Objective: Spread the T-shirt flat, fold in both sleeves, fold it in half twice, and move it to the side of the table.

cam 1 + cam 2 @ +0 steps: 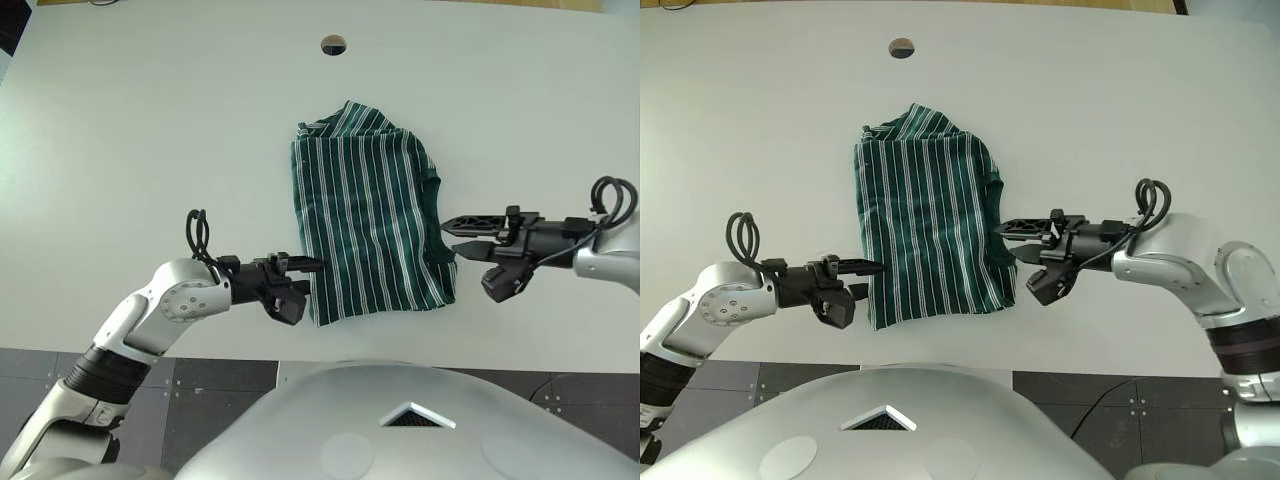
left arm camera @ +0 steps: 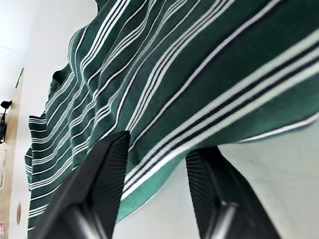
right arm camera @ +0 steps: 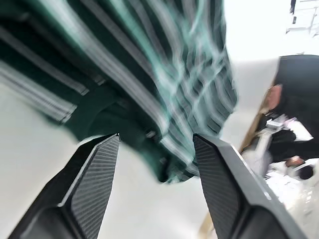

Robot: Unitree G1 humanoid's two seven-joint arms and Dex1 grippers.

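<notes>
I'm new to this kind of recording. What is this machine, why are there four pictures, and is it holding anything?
It is a humanoid robot with two arms, each ending in two fingers. The two wide pictures come from cameras in its head, looking down over the arms at a white table. The two close pictures come from a camera on each wrist, looking out between that arm's fingers. On the table lies a green striped shirt, folded into a rough rectangle. The left fingers are at its near left corner, the right fingers at its right edge. Both pairs are open, so nothing is held.
</notes>
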